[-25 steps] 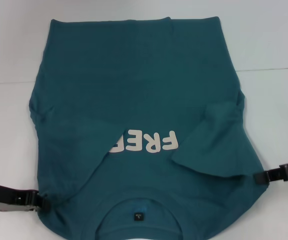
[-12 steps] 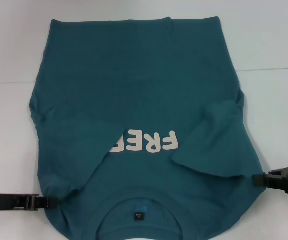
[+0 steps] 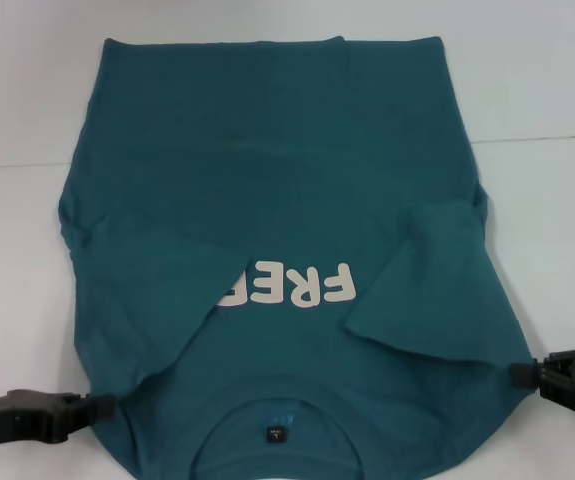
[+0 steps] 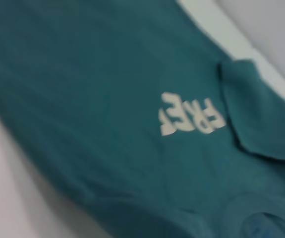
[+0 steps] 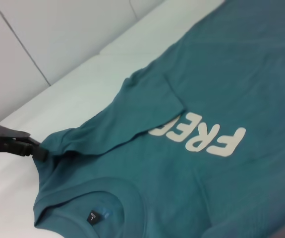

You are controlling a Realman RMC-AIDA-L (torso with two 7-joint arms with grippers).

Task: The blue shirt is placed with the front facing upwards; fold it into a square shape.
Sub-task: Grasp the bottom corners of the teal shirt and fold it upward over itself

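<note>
While flat, one blue shirt (image 3: 287, 200) lies.

Materials and surface finish

The blue shirt (image 3: 287, 190) is matt knit cloth, soft and slightly creased at its folded sleeves; its lettering (image 3: 289, 285) is a smooth, flat off-white print, and a small dark woven label (image 3: 277, 433) sits inside the ribbed collar at lower centre of the frame. The table (image 3: 27, 260) shows a smooth, matt white surface. The left gripper (image 3: 92, 405), lower left, and right gripper (image 3: 522, 372), lower right, appear as black parts with a dull, low-gloss finish.
</note>
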